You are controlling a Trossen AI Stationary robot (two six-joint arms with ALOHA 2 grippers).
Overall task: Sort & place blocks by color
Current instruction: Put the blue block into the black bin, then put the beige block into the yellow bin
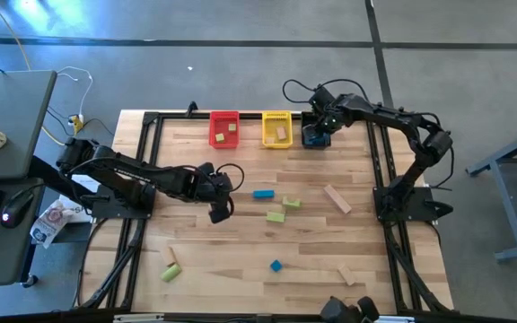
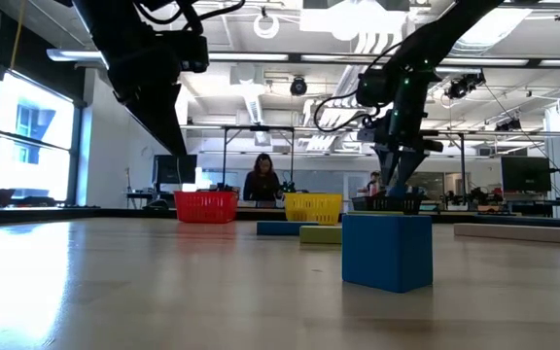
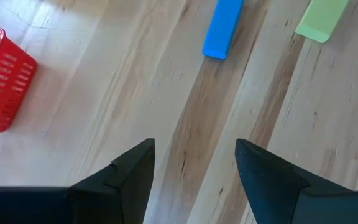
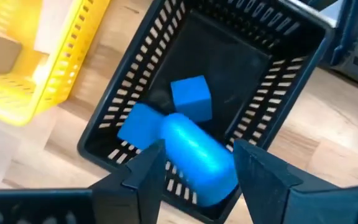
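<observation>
Blue is what the right pincer (image 1: 316,136) is busy with: from above it hangs over the black bin (image 1: 315,137) at the far edge of the table (image 1: 240,260), last in a row with the red bin (image 1: 224,128) and the yellow bin (image 1: 276,128), while the left pincer (image 1: 219,213) waits over bare wood near the middle, close to a blue bar (image 1: 263,194), two green blocks (image 1: 276,216) and a tan bar (image 1: 337,198); more blocks lie toward the near edge, among them a small blue cube (image 1: 276,266). At table height that cube (image 2: 387,252) fills the foreground and the right arm reaches down to the black bin (image 2: 387,203) behind it. The left wrist camera shows its fingers (image 3: 132,177) spread and empty above the boards, the blue bar (image 3: 223,28) ahead. The right wrist camera looks into the black bin (image 4: 278,43), where blue pieces (image 4: 191,98) already lie and a rounded blue piece (image 4: 197,155) sits between the parted fingers (image 4: 145,171); whether they touch it I cannot tell. The drop looks nearly done: best to open fully, lift straight up clear of the rim, and only then swing away.
</observation>
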